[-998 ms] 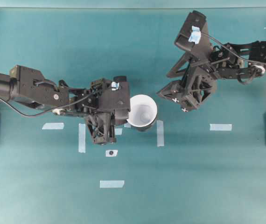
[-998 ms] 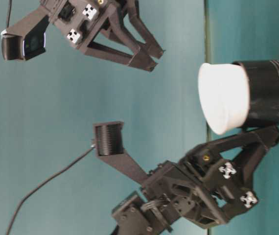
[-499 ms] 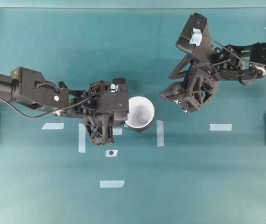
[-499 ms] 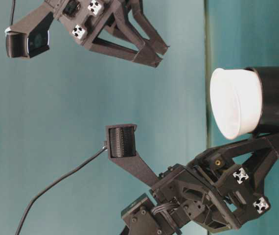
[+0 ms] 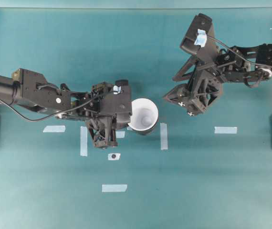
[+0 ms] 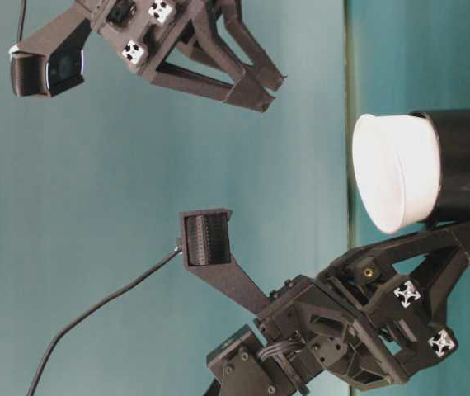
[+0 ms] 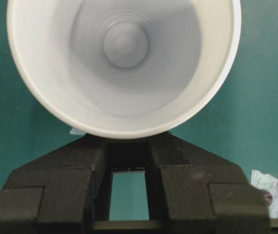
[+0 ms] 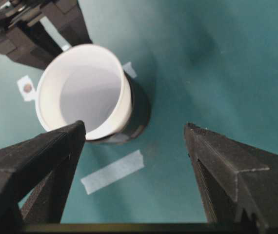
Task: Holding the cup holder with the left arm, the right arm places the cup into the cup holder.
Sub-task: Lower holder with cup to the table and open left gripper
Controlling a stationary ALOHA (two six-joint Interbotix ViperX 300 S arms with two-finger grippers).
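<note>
Beside cup holder point(image 8: 138, 109), tape strip point(image 8: 112, 171)

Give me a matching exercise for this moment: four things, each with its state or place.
Things:
1. cup
2. cup holder
3. left hand
4. right hand

States:
A. open and empty, away from the cup
B. glossy black, around the cup's lower part
C. white, seated in the black cylinder
D. closed on the holder's side tab

Pairs: 1-C, 2-B, 3-D, 4-A
</note>
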